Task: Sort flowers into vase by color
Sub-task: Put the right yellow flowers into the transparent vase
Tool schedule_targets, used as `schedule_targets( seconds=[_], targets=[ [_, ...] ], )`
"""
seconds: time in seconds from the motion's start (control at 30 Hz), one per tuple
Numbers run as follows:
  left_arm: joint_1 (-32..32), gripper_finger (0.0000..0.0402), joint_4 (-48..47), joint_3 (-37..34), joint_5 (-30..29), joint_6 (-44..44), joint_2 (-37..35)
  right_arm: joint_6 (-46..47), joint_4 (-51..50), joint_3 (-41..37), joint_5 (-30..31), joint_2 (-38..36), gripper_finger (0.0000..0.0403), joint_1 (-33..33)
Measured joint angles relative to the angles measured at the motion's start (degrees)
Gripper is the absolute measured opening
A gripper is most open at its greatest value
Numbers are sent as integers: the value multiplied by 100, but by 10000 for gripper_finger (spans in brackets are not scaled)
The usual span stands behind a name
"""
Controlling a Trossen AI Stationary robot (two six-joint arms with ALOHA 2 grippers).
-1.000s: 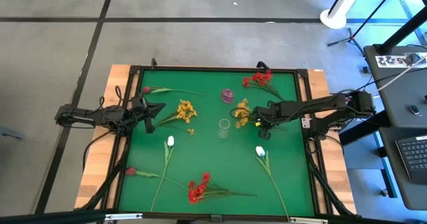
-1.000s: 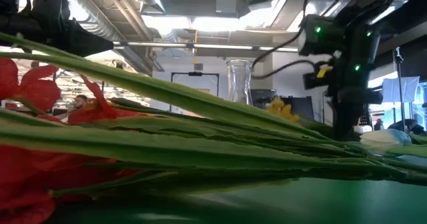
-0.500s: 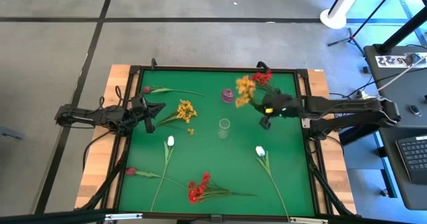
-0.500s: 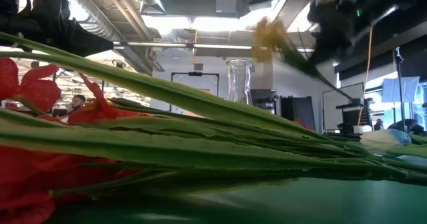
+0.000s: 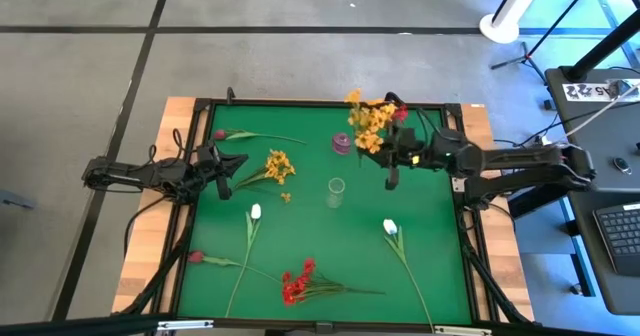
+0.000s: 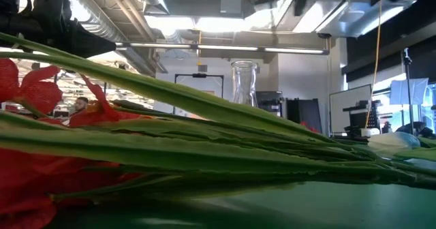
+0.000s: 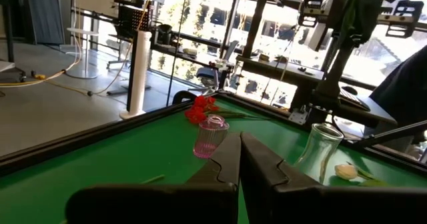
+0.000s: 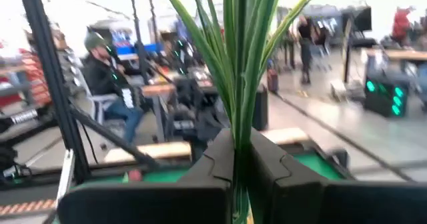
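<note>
My right gripper [image 5: 386,156] [image 8: 235,163] hangs above the table's far right part, shut on a yellow flower [image 5: 368,122]. Its blossoms stand to the right of the pink vase [image 5: 342,143]. The clear vase [image 5: 336,189] [image 6: 245,83] stands upright mid-table. Another yellow flower [image 5: 278,166] lies on the mat near my left gripper [image 5: 236,163] [image 7: 239,163], which waits shut at the left edge. Red flowers [image 5: 297,281], white tulips [image 5: 256,213] [image 5: 390,227] and dark pink buds [image 5: 219,134] [image 5: 196,257] lie flat on the green mat. My right gripper pinches the yellow flower's leafy green stem [image 8: 236,127] between its two fingers. The fingers come roughly level from the table's right and lie across the stem. The flower is lifted clear of the table and stands about upright, leaves and blossoms above the fingers.
A second red flower [image 5: 398,113] lies at the far right, partly under the lifted blossoms. In the low view, red blossoms [image 6: 30,93] and long green stems [image 6: 204,150] fill the foreground. A raised black frame [image 5: 320,103] borders the mat. People sit in the room beyond.
My right gripper has risen from the mat beside the clear vase and tipped from pointing down to about level, staying shut. The yellow flower has come up clear of the table with it, its blossoms swinging up and toward the far edge.
</note>
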Motion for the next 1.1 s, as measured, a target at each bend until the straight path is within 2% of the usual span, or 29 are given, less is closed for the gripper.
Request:
schedule_targets(
  seconds=[0.13, 0.27, 1.1],
  targets=[
    [1, 0, 2, -1, -2, 0, 0, -18, 852, -2, -422, 731, 10, 0],
    [1, 0, 1, 0, 0, 0, -1, 35, 1106, -2, -655, 1094, 9, 0],
    [1, 0, 2, -1, -2, 0, -2, 328, 1206, -4, -964, 1690, 13, -4]
  ],
)
